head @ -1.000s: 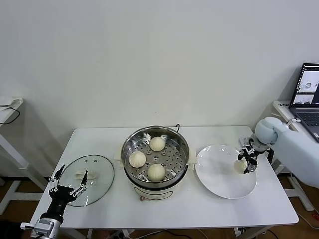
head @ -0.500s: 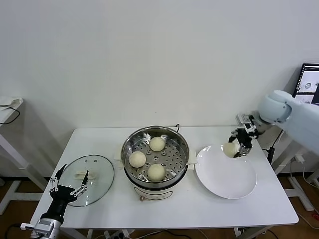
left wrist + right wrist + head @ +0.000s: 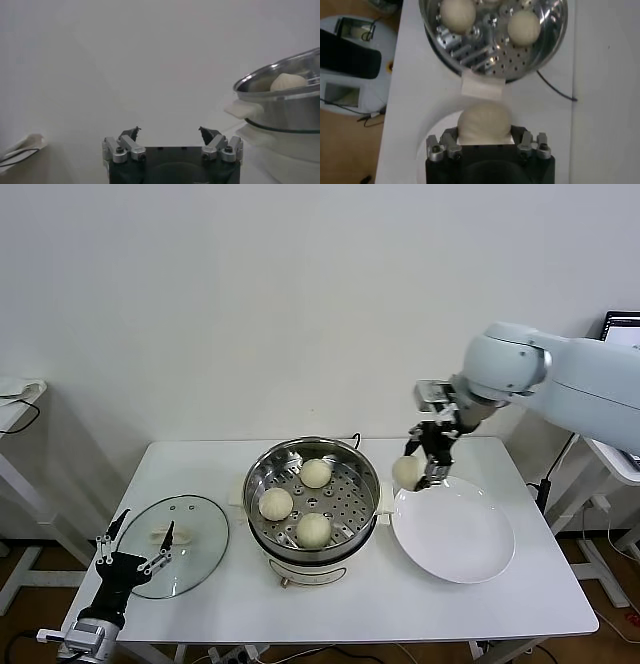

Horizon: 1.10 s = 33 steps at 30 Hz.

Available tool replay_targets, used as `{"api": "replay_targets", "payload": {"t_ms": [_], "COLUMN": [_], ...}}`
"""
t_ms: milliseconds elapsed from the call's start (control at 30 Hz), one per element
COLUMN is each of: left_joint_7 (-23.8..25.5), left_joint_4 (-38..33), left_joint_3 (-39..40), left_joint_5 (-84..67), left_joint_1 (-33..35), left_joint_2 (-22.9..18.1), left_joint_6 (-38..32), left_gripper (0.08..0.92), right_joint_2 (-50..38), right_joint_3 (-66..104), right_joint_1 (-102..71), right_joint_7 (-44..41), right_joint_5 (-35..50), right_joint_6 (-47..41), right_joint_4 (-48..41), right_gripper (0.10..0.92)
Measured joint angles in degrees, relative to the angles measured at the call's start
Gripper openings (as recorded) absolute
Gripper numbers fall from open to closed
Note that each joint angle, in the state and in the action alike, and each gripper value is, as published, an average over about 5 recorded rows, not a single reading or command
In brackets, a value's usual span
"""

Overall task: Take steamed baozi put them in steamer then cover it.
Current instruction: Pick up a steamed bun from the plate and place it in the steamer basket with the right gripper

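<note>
We find no brand, label or readable writing on anything in view; the laptop (image 3: 625, 324) at the far right edge shows only a sliver of screen.

Our right gripper (image 3: 425, 468) hangs in the air above the gap between the steamer (image 3: 312, 502) and the white plate (image 3: 453, 533), its fingers pinching a baozi (image 3: 406, 471) from both sides. The right wrist view shows that bun (image 3: 484, 121) seated between the fingers, with the steamer's perforated tray (image 3: 492, 37) and its cream side handle (image 3: 481, 87) beyond it.

Three more buns (image 3: 316, 473) already lie on the tray inside the steamer, apart from each other. The plate sits just beside the steamer on the right and holds nothing.

The cover (image 3: 177, 545) lies flat on the white table (image 3: 370, 609) left of the steamer, handle up. Our left gripper (image 3: 133, 560) hovers at the cover's near edge with its fingers spread wide and holding nothing; its arm reaches in from the table's front left corner.

A black cord (image 3: 354, 441) trails behind the steamer. Nothing stands between the held bun and the open pot.
</note>
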Motion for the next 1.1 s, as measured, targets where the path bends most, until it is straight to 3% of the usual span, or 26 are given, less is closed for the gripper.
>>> {"api": "replay_targets", "payload": {"t_ms": [600,1100], "left_joint_7": [0.6,0.9], "left_joint_4": [1.2,1.9], "left_joint_3": [-2.4,-2.8], "left_joint_5": [-0.9,-1.1], "left_joint_1": [-0.3,-0.3], "left_joint_2": [0.0,-0.1], "left_joint_6": [0.0,0.0], "left_gripper": [0.823,0.823], "right_joint_2": [16.9,20.6], "right_joint_3": [0.1,2.5], "right_joint_1": [-4.1,-12.1], "right_joint_7": [1.5,0.7], "right_joint_5": [2.2,-3.8], "right_joint_6": [-4.2,-3.9], "right_joint_4": [-6.7,-14.1], "right_gripper": [0.696,0.696]}}
